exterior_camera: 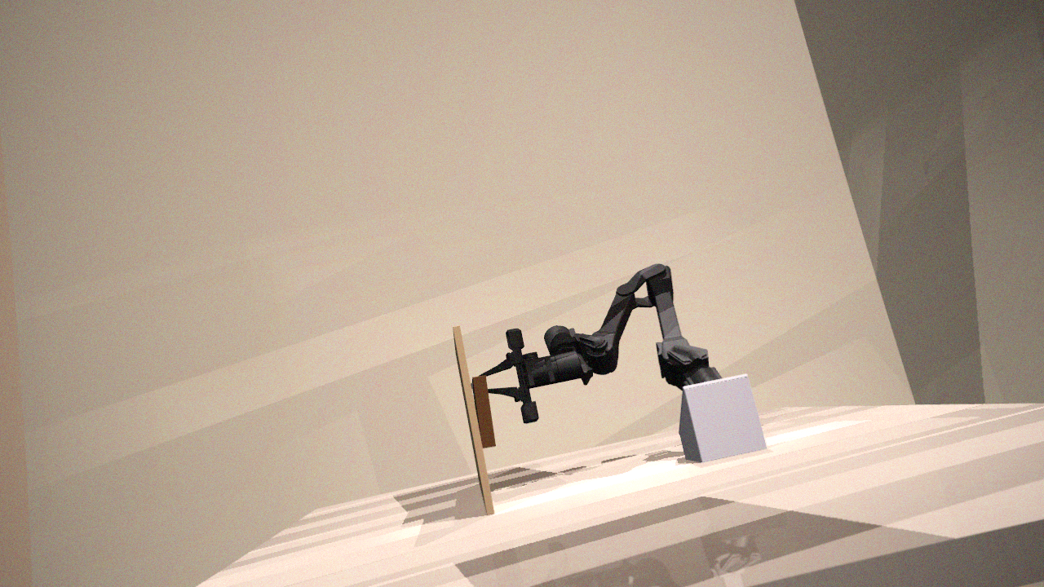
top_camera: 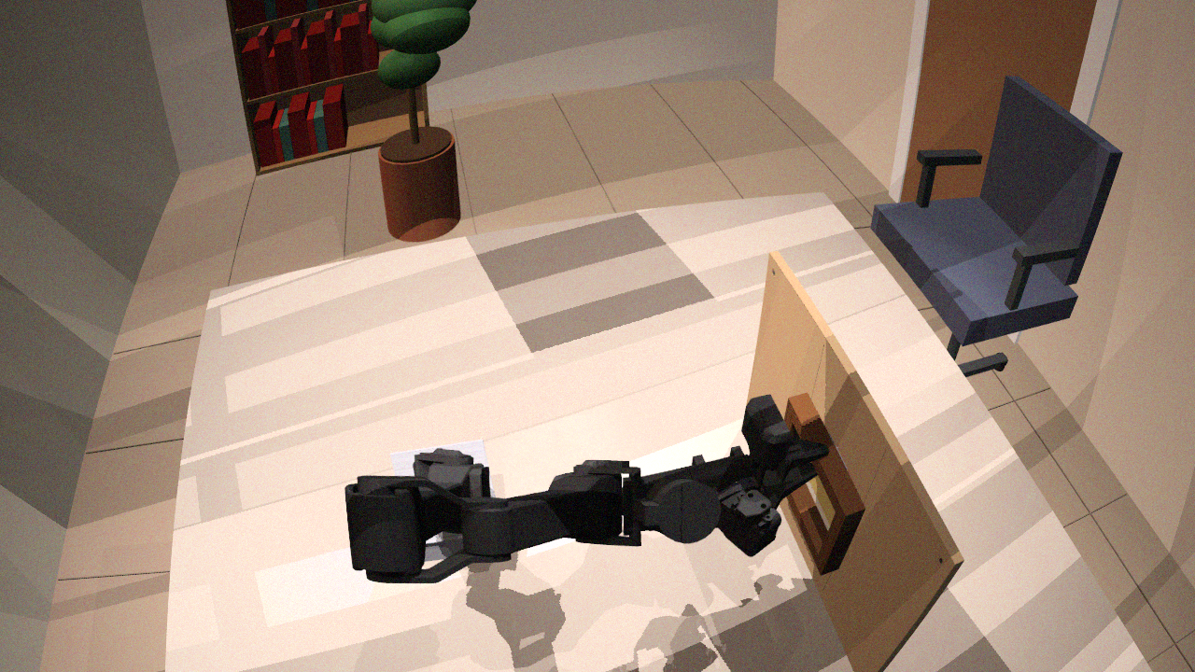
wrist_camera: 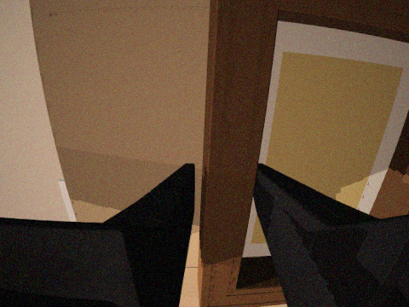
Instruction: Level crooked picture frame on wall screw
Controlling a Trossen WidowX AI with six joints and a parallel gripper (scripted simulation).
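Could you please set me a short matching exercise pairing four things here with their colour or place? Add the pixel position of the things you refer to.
1. Office chair (top_camera: 973, 250)
2. Plant pot (top_camera: 420, 188)
3. Picture frame (top_camera: 844, 510) (exterior_camera: 484, 412) (wrist_camera: 234, 107)
4. Books (top_camera: 275, 133)

A. Reddish brown, standing on the floor
B. On shelves, mostly red
C. Blue-grey, with dark armrests
D. In front of the upright wooden board (top_camera: 902, 518) (exterior_camera: 473, 416) (wrist_camera: 128, 85)

Pairs: 1-C, 2-A, 3-D, 4-B

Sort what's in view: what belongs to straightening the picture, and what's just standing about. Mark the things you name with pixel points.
Part of the job:
- picture frame (top_camera: 839, 480) (exterior_camera: 484, 412) (wrist_camera: 232, 107)
- upright wooden board (top_camera: 902, 518) (exterior_camera: 461, 350) (wrist_camera: 128, 85) behind it
- claw (top_camera: 820, 464) (exterior_camera: 483, 383) (wrist_camera: 223, 173)

Just standing about:
- blue chair (top_camera: 952, 242)
- potted plant (top_camera: 422, 196)
- bookcase (top_camera: 358, 135)
- brown door (top_camera: 986, 83)
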